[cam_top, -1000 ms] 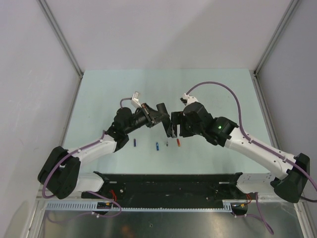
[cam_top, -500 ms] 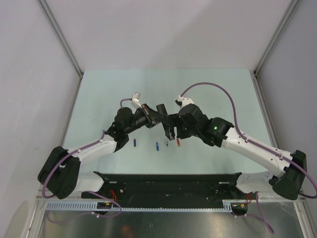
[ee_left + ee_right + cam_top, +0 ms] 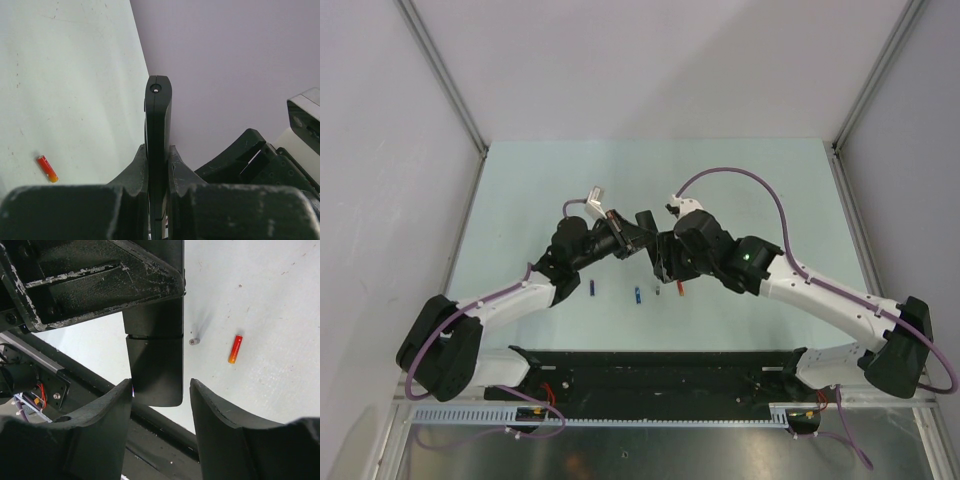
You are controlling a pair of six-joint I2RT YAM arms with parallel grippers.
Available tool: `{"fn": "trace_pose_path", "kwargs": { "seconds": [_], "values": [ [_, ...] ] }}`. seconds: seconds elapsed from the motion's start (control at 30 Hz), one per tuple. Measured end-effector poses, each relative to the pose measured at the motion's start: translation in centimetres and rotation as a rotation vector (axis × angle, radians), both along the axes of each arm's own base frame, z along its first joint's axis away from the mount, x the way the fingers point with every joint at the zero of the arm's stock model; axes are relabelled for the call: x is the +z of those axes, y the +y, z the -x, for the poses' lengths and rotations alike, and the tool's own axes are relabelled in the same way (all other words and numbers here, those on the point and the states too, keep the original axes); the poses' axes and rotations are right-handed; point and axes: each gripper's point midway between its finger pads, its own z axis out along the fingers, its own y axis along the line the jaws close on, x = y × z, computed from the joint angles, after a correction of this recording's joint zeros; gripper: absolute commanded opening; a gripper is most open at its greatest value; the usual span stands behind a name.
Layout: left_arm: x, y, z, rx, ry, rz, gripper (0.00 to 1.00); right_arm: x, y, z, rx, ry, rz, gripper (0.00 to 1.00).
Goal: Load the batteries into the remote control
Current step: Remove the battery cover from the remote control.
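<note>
My left gripper is shut on the remote control, a slim black bar held above the table. In the left wrist view the remote stands edge-on between my shut fingers. My right gripper is open. In the right wrist view its fingers flank the remote's free end without touching it, and my left gripper shows above. Four batteries lie on the table below: dark blue, lighter blue, grey-silver and orange-red.
The black base rail runs along the table's near edge, just below the row of batteries. Lavender walls close the table on the left, back and right. My right gripper shows close beside the remote in the left wrist view.
My right gripper has moved left until its open fingers stand around the remote's end. My left gripper and the remote have stayed in place.
</note>
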Motion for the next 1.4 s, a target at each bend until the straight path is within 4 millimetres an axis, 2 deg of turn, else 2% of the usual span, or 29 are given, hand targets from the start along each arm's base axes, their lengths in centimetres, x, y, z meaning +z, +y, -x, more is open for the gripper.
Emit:
{"fn": "trace_pose_path", "kwargs": {
  "seconds": [0.37,0.57,0.67,0.77,0.87,1.4],
  "values": [
    [-0.02,0.02,-0.01,0.0,0.001,0.0,0.0,-0.09,0.4,0.01,0.014,0.0,0.003,0.54],
    [-0.02,0.03,-0.03,0.001,0.001,0.0,0.0,-0.15,0.42,0.03,0.016,0.001,0.004,0.47],
    [-0.04,0.03,-0.02,0.001,0.001,-0.001,0.0,-0.15,0.42,0.02,0.018,-0.001,0.006,0.3],
    [-0.06,0.03,-0.01,0.001,0.002,-0.002,0.0,-0.16,0.45,0.1,0.023,-0.001,0.007,0.2],
    [-0.06,0.03,-0.01,0.001,0.002,-0.002,0.0,-0.13,0.45,0.1,0.024,-0.002,0.007,0.0],
    [0.08,0.23,-0.12,-0.015,-0.026,-0.016,0.0,0.05,0.57,0.32,0.037,0.01,0.0,0.0]
  ]
}}
